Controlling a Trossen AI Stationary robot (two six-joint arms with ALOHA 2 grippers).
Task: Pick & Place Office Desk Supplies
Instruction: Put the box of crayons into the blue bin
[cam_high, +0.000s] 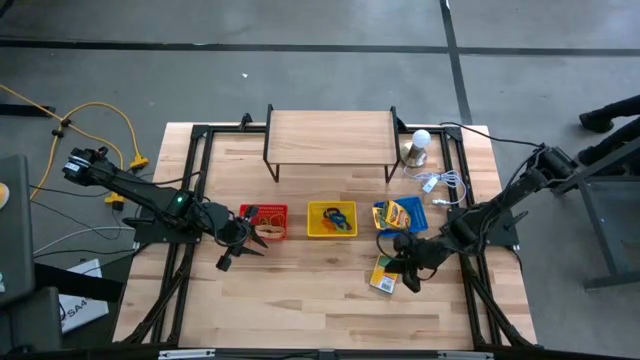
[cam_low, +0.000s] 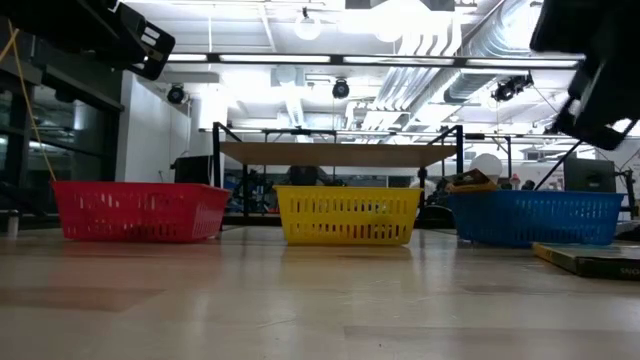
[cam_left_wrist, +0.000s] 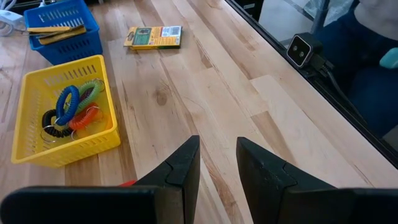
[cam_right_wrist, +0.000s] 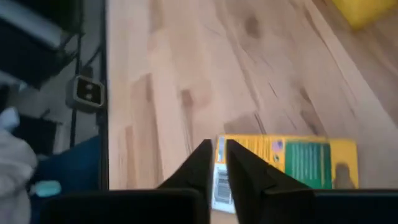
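3 baskets, red (cam_low: 140, 211), yellow (cam_low: 347, 216), blue (cam_low: 535, 218); yellow-and-green crayon box (cam_right_wrist: 292, 163); blue, green, orange rings (cam_left_wrist: 73, 109).

high cam looks down at an angle, low cam level at tabletop; both share yellow basket (cam_high: 331, 219), wrist cams close.

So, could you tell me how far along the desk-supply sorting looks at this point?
Mostly done: coiled rings sit in the yellow basket, crayon boxes in the blue basket, rubber bands in the red basket. One crayon box lies loose on the table. The right gripper hovers over it, holding nothing. The left gripper is open and empty beside the red basket.
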